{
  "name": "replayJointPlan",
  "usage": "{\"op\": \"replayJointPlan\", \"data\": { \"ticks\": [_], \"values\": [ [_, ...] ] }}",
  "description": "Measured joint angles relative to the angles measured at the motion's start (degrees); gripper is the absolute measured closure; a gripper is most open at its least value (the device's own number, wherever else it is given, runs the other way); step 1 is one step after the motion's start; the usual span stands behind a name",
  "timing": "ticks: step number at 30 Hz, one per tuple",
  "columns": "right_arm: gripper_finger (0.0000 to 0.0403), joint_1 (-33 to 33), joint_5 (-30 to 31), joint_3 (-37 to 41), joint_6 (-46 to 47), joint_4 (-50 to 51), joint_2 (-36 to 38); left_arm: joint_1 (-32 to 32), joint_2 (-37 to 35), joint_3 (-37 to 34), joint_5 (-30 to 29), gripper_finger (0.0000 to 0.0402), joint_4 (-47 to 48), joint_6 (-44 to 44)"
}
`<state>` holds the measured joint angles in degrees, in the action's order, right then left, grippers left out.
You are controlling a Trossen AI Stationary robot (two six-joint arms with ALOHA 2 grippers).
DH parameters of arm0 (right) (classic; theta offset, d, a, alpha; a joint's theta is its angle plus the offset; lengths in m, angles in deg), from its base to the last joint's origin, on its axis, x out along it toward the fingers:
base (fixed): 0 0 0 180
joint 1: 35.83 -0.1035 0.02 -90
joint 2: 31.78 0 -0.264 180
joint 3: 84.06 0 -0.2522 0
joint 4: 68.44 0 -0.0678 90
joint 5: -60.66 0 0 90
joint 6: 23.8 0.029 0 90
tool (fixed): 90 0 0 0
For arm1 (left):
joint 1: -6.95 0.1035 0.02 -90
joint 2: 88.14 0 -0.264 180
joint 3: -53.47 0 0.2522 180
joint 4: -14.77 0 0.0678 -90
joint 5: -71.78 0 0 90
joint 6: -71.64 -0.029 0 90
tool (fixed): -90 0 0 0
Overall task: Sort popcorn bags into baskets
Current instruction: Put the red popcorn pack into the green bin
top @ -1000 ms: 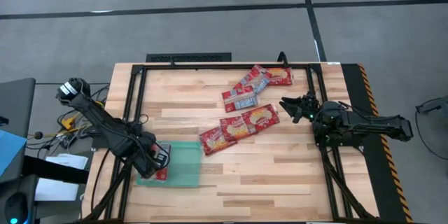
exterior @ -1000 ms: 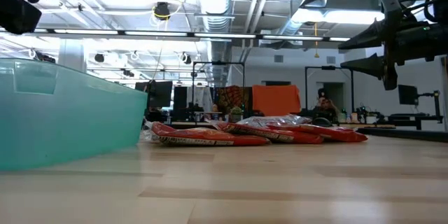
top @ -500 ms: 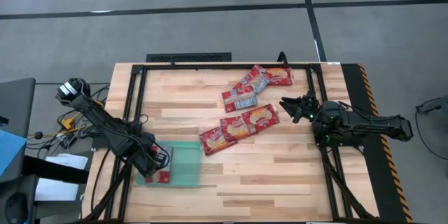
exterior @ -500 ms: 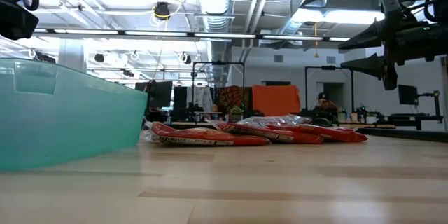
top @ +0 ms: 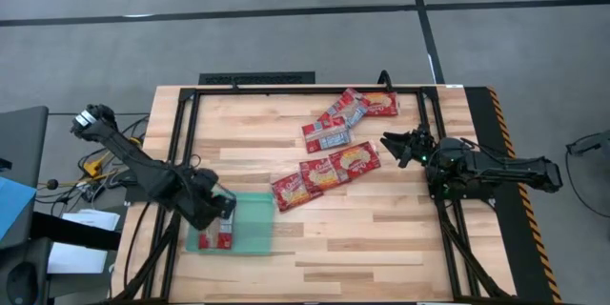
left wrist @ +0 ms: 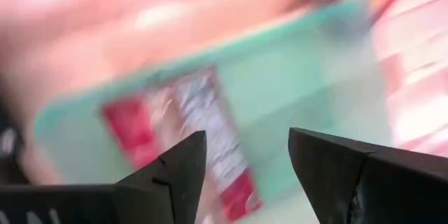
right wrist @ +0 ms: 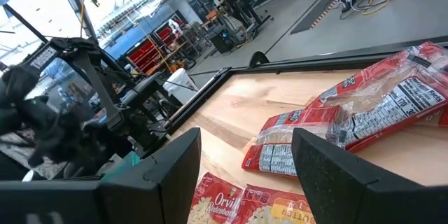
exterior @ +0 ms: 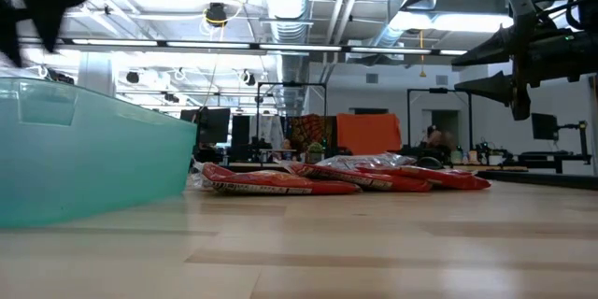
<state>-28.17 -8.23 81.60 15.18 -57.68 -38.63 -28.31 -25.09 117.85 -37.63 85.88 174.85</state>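
One red popcorn bag lies flat in the left end of the teal basket, also blurred in the left wrist view. My left gripper hovers above it, open and empty. Several more red bags lie in a loose line on the wood, from the middle to the far side; some show a silver-blue face. My right gripper hangs open and empty just right of the bags, above the table.
A black frame runs around the table's top. The basket's wall stands close at the left of the low view, with the bags beyond it. Bare wood lies along the near side.
My left gripper has risen and shifted a little toward the table's right edge over the basket, moving quickly. The bag stays flat in the basket's left end and shows more fully now. My right arm has kept still.
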Motion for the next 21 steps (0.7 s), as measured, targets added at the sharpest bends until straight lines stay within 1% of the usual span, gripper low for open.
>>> {"op": "replayJointPlan", "data": {
  "ticks": [3, 5, 9, 12, 14, 17, 21],
  "values": [
    [0.0154, -0.02, 0.0, 0.0, 0.0, 0.0, 0.0, 7.46, -0.2, 1.44, -2.03, 0.0209, -2.41, -13.48],
    [0.0154, -0.02, 0.0, 0.0, 0.0, 0.0, 0.0, 13.63, -0.18, 1.58, -1.18, 0.0202, -6.79, -23.59],
    [0.0154, 0.0, -0.02, 0.0, 0.02, 0.0, 0.0, 27.02, 1.04, 1.65, 5.01, 0.0179, -14.62, -44.05],
    [0.0154, -0.02, -0.05, 0.0, 0.02, 0.0, 0.03, 36.58, 2.8, 1.66, 9.48, 0.0156, -18.02, -55.8],
    [0.0154, -0.02, 0.02, 0.0, 0.02, -0.02, 0.04, 42.06, 4.41, 1.63, 13.93, 0.0142, -19.68, -62.93],
    [0.0154, -0.01, -0.11, 0.0, 0.04, -0.02, 0.03, 47.45, 8.32, 1.67, 21.14, 0.0128, -24.14, -70.84],
    [0.0154, -0.02, -0.13, 0.0, 0.21, -0.02, -0.23, 49.25, 15.32, 1.63, 26.17, 0.0125, -28.45, -76.97]
  ]
}}
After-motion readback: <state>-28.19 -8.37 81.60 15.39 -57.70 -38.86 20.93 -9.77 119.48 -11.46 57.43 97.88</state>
